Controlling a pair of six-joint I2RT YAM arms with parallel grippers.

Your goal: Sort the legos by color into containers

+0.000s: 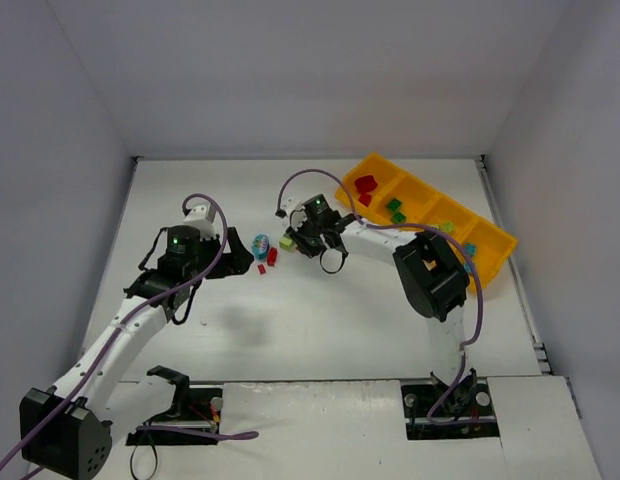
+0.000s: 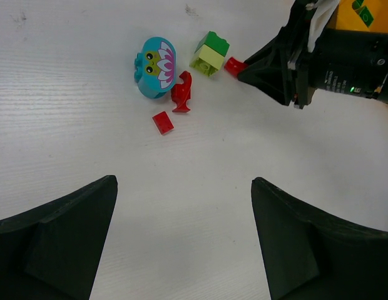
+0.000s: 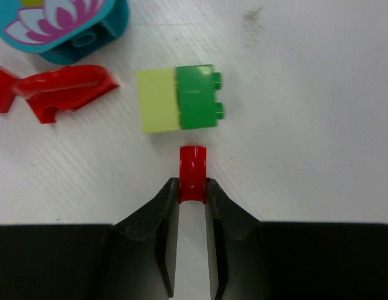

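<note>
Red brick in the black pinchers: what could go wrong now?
The right gripper pinches the small red plastic brick only at its near end. Most of it sticks out, so it might slip or twist loose when lifted. The pale yellow and green joined block lies just past the brick's tip, apart from it. Any push forward could knock it away.

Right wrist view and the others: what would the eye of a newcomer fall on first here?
First, the right gripper pinching a small red brick on the white table, close to a pale yellow and green block. Next, the teal piece with a pink flower print, lying beside loose red pieces, and the orange-yellow tray at the far right.
</note>
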